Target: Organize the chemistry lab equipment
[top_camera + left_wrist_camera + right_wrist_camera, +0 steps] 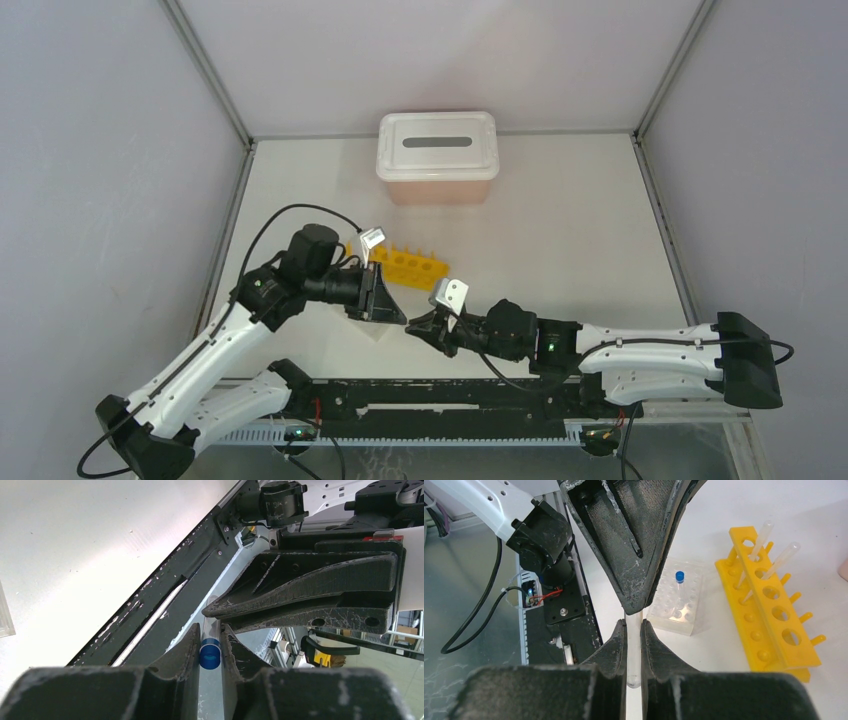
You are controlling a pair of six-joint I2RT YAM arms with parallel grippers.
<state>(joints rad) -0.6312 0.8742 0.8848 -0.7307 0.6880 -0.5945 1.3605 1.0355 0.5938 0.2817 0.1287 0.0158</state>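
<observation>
Currently held: blue-capped clear tube (pixel 634 652), spanning between both claws near the front edge of the desk (pixel 560 230)
Left claw (pixel 210 630): clamped on the blue cap (pixel 210 654), fingers (pixel 187 645) hugging it on both sides
Right claw (pixel 634 630): pinching the tube's bare end, tips facing the left claw's tips and almost meeting them
Yellow tube rack (pixel 774 615): on the desk behind the claws, two thin clear tubes (pixel 786 552) leaning in holes at one end
Clear well plate (pixel 684 610): just beside the rack, on the side towards the claws
Blue-capped vial (pixel 679 577): upright in one well of the plate
Pink box (pixel 437 188): at the far edge of the desk, well apart from the rack, white grey-slotted lid on top
</observation>
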